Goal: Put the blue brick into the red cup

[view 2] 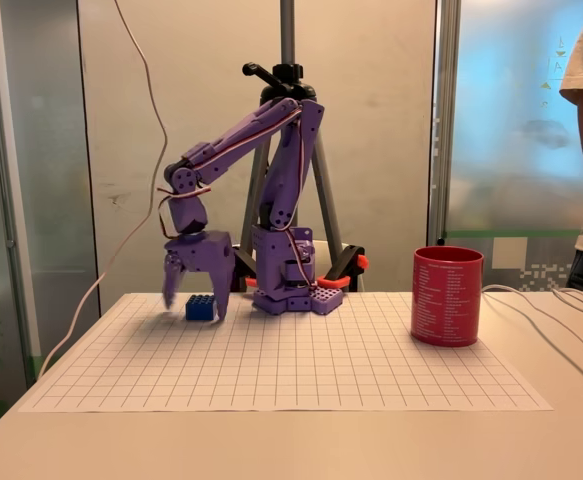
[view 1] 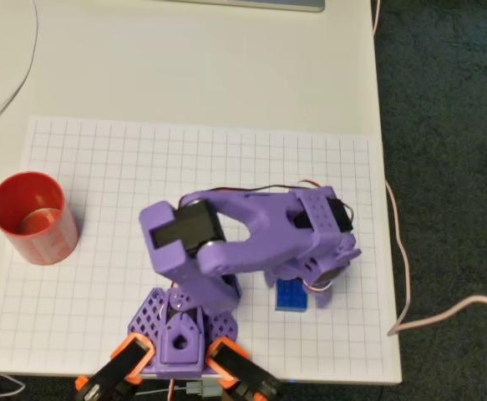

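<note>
1. Blue brick (view 2: 200,307) on grid mat, left of centre in fixed view
2. Gripper (view 2: 195,302) spread, straddling brick (not yet pinched); grasp step
3. Next: close, lift, carry to red cup (view 2: 447,296), right of frame

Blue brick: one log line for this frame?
phase: pre-grasp | gripper: open, straddling blue brick | brick: on grid mat | red cup: upright, apart
</note>
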Robot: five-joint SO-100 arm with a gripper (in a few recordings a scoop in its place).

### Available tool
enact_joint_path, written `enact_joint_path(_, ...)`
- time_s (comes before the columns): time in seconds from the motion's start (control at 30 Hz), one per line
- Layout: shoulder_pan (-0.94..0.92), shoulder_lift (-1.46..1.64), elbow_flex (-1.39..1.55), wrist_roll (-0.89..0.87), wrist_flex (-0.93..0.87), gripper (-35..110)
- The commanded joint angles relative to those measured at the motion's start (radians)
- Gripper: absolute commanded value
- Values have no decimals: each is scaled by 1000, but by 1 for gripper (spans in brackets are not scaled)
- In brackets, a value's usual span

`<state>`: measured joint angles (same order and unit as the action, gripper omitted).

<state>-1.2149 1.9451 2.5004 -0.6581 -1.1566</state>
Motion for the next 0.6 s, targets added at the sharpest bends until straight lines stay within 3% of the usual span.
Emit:
enact_joint_path(0.0, -21, 12, 6, -8, 28, 0)
enact_joint_path(0.3, -87, 58, -5, 12, 54, 0)
enact_joint_path(0.47, -81, 123, -305, 213, -57, 0)
enact_joint_path(0.57, -12, 161, -462, 218, -83, 0)
